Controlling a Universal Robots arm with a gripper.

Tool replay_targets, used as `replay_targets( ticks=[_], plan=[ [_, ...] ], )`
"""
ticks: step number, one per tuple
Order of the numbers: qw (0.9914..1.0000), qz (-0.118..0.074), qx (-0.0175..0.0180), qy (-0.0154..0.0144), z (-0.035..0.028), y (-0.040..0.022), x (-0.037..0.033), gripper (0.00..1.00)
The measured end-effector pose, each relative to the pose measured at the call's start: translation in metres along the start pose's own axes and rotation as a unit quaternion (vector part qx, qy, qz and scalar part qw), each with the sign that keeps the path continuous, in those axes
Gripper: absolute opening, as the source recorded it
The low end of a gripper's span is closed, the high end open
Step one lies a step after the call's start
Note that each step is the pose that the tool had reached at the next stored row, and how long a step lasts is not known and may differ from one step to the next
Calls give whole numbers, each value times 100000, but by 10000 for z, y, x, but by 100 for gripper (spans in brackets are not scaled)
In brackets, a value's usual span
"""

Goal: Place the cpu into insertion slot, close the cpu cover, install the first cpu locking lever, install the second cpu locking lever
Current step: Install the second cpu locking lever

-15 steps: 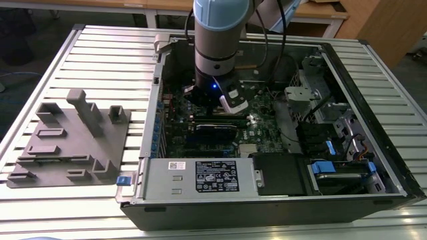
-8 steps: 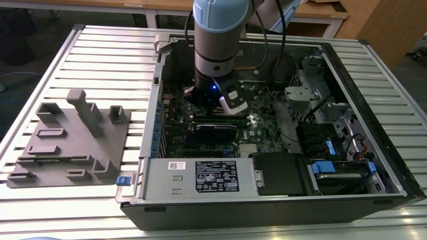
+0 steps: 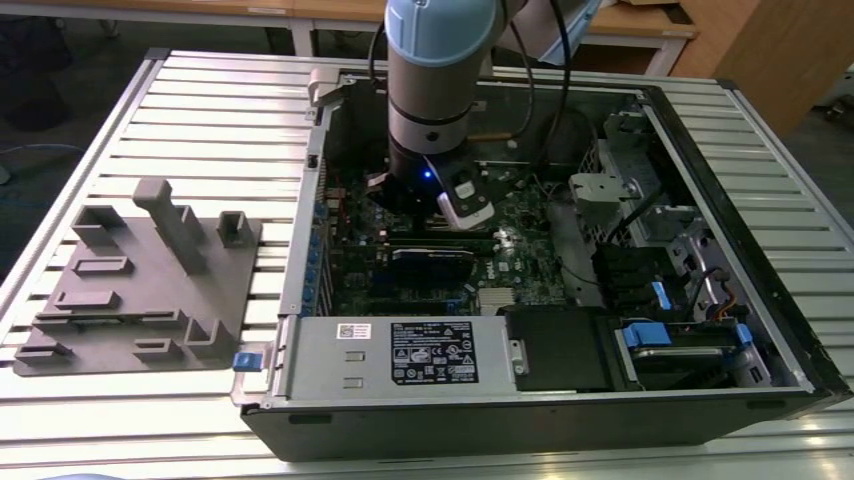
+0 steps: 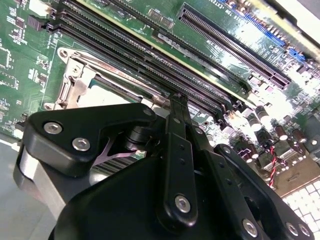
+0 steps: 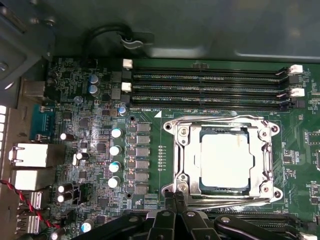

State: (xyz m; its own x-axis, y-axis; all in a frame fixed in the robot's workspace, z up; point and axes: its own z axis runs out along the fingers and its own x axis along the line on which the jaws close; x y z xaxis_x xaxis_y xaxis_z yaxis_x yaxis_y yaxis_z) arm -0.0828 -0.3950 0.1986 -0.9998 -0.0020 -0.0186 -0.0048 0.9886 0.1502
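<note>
- The cpu (image 5: 225, 161) sits in the insertion slot (image 5: 226, 189), with the cpu cover (image 5: 182, 159) closed over it.
- The gripper (image 5: 175, 196), fingertips pressed together, hovers at the cover's edge.

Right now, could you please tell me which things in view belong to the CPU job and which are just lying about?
Job:
- cpu, seated in the slot
- cover, down over it
- hand, fingertips together at the cover's edge

Lying about:
- grey fixture block beside the case
- labelled grey box
- memory slots
</note>
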Motion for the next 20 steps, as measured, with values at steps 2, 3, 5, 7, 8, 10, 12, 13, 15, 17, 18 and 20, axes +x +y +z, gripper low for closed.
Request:
replay_targets(
  ticks=[2, 3, 5, 7, 8, 10, 12, 13, 15, 17, 18, 20],
  plan=[
    [100000, -4, -8, 0, 1, 1, 3, 11],
    [100000, -4, -12, -2, 1, 1, 3, 11],
    [100000, -3, -22, -6, 2, 2, 4, 11],
    [100000, -3, -23, -3, 2, 3, 4, 11],
    [100000, 0, -35, 0, 2, 4, 4, 11],
    [100000, 1, -72, -1, 3, 9, 4, 11],
    [100000, 1, -96, -1, 3, 14, 4, 11],
    [100000, -4, -100, -2, 4, 14, 4, 11],
    [100000, -3, -100, -4, 4, 14, 4, 11],
    [100000, -1, -103, -5, 4, 15, 4, 11],
    [100000, -1, -104, -6, 4, 15, 4, 11],
    [100000, -1, -98, -2, 2, 16, 3, 11]
  ],
)
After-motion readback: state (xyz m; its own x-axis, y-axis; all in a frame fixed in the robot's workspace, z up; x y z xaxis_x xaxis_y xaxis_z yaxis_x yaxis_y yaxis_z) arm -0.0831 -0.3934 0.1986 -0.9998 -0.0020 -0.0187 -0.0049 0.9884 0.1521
